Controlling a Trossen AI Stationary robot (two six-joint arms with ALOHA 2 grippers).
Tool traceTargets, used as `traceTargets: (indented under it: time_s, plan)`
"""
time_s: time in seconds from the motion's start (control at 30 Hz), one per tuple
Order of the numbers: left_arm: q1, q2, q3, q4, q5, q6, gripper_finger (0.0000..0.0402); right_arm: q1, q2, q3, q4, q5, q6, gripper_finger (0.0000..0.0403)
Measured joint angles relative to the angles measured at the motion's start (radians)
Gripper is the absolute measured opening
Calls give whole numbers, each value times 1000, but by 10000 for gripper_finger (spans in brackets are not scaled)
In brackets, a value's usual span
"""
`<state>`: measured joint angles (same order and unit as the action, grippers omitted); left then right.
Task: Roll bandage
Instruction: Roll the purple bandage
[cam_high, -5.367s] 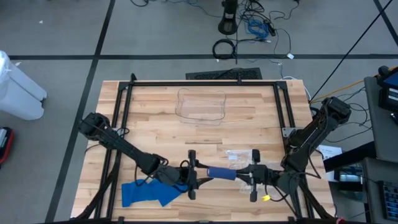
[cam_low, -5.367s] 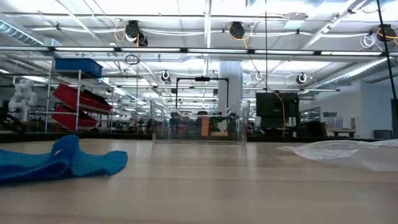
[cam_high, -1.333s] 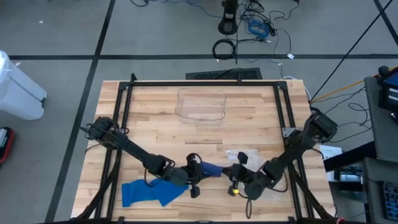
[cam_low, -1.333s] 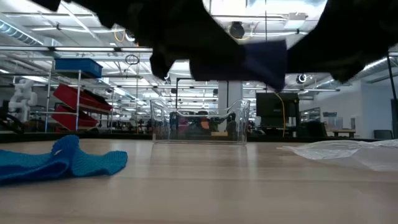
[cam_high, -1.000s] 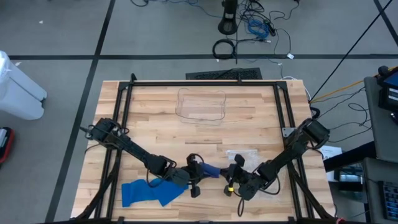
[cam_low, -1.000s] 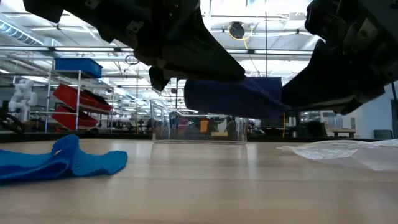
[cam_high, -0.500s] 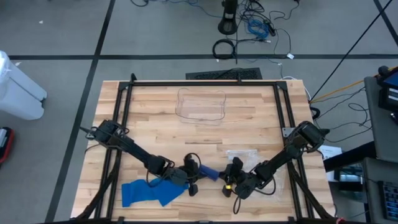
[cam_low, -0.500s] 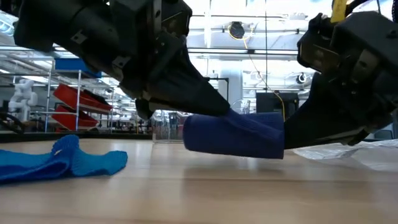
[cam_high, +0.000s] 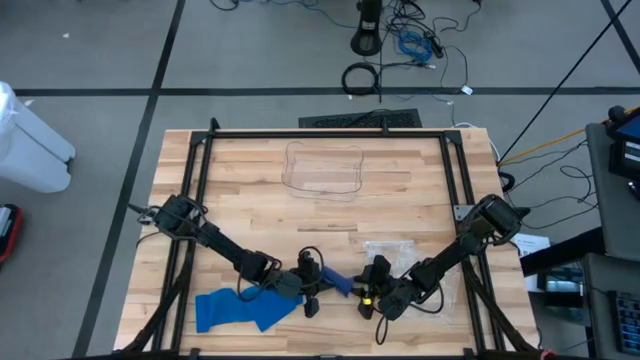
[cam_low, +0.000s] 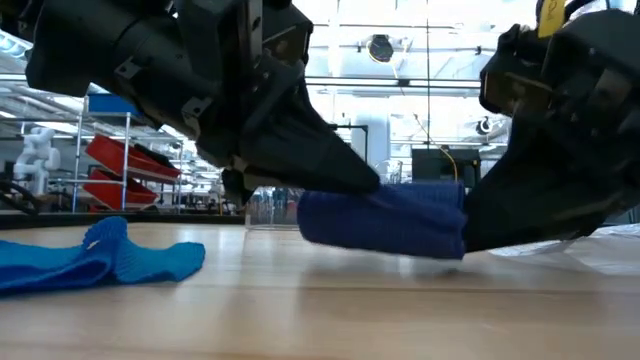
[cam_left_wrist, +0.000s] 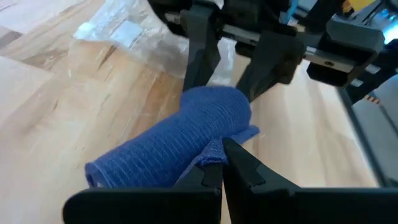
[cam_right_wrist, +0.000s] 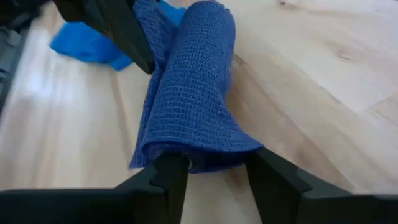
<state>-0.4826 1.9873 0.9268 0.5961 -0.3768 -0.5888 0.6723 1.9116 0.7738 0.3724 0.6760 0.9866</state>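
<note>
item: rolled bandage, held just above table

my right gripper has just parted its fingers around the near end of the dark blue bandage roll. my left gripper stays pinched on its far-end flap. the roll is now held just above the table; rolling looks nearly finished.

The dark blue bandage, rolled into a short woven cylinder, is held on its side just above the front of the tabletop, its loose end trailing.
</note>
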Motion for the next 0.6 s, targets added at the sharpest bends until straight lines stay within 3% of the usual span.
traceTargets:
  time_s: [0.17,0.3,0.6]
  plan:
    - [11,0,1,15,3,-1,2,4,-6,0,9,-7,66,164]
    - [9,0,1,16,9,-4,2,-6,-8,0,-8,-88,194,164]
    - [9,0,1,16,10,-7,2,-10,-68,0,-61,-223,216,164]
